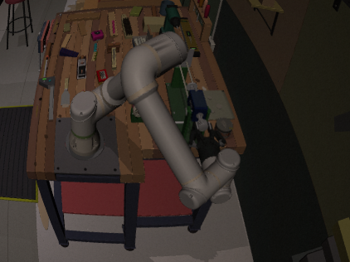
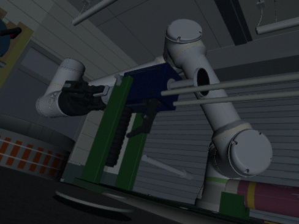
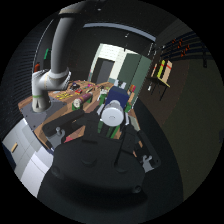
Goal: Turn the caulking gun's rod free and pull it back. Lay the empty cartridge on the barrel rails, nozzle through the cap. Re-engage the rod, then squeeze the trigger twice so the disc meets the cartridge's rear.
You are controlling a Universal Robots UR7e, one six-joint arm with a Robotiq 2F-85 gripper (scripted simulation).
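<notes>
The caulking gun's rod runs out of sight behind its round grey end knob (image 3: 112,116), which fills the space between my fingers in the wrist camera. The gun's blue body (image 2: 150,85) sits in a green stand (image 2: 107,134) near the bench's right end, its black trigger (image 2: 144,119) hanging below and two barrel rails (image 2: 232,91) reaching away. My gripper (image 3: 112,126) is at the gun's rear and closing around the knob; the fingers are still moving and I cannot tell whether they grip it. The pink cartridge (image 3: 82,99) with its yellow band lies in green cradles on the bench behind.
The bench's right edge (image 1: 238,124) runs just beside the gun and my wrist hangs past the front edge. My arm's elbow (image 1: 207,182) is above the bench top. A grey tray (image 1: 217,103) lies next to the stand, and small tools cover the far bench.
</notes>
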